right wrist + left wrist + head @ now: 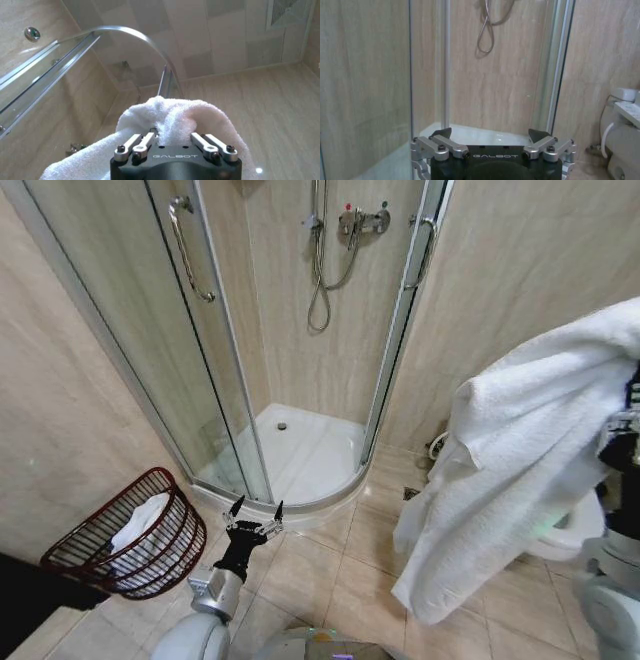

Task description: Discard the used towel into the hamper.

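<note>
A large white towel (510,460) hangs in folds at the right of the head view, held up high by my right arm. In the right wrist view my right gripper (175,140) is shut on a bunched fold of the towel (172,116). The hamper (135,535), a dark reddish-brown wire basket, sits tilted on the floor at the lower left against the wall, with a white cloth (140,520) inside. My left gripper (254,512) is open and empty, low over the floor tiles just right of the hamper, pointing toward the shower.
A glass corner shower cabin (300,360) with a white tray (300,450) fills the middle. Its door handles (190,250) and hose (320,270) hang behind. A white toilet (625,127) stands at the right. Beige floor tiles (330,570) lie between hamper and towel.
</note>
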{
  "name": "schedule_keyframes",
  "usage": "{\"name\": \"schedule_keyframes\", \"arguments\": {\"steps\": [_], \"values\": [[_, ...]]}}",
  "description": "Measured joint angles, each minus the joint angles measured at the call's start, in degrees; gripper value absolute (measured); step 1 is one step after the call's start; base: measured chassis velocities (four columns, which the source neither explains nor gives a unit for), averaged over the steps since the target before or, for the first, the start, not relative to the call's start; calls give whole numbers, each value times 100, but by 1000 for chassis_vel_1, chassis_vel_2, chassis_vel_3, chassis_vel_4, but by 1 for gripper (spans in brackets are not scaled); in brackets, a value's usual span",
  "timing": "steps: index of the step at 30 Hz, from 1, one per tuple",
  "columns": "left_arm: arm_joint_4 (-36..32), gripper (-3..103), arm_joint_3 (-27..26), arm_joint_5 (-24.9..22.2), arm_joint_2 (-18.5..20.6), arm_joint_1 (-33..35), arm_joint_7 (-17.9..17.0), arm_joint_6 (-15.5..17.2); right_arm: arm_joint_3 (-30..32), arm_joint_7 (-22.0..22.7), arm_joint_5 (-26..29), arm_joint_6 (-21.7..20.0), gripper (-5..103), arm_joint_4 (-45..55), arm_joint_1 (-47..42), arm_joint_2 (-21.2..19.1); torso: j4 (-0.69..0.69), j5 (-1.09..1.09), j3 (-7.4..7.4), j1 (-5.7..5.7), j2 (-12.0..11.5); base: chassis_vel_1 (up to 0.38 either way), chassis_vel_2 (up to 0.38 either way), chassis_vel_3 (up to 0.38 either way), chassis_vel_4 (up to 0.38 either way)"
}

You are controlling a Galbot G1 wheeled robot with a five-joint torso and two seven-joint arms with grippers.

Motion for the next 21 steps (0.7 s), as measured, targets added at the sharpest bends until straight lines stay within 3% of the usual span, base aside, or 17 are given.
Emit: {"name": "schedule_keyframes", "arguments": {"steps": [12, 21], "values": [[0, 100, 0, 0, 0, 0, 0, 0, -63, -59, -1, 28, 21, -7, 29, -29, 0, 0, 154, 100, 257, 0, 0, 0, 0], [0, 100, 0, 0, 0, 0, 0, 0, -215, -126, -100, 34, 21, -7, -36, 256, 0, 0, 299, 191, 493, 0, 0, 0, 0]]}}
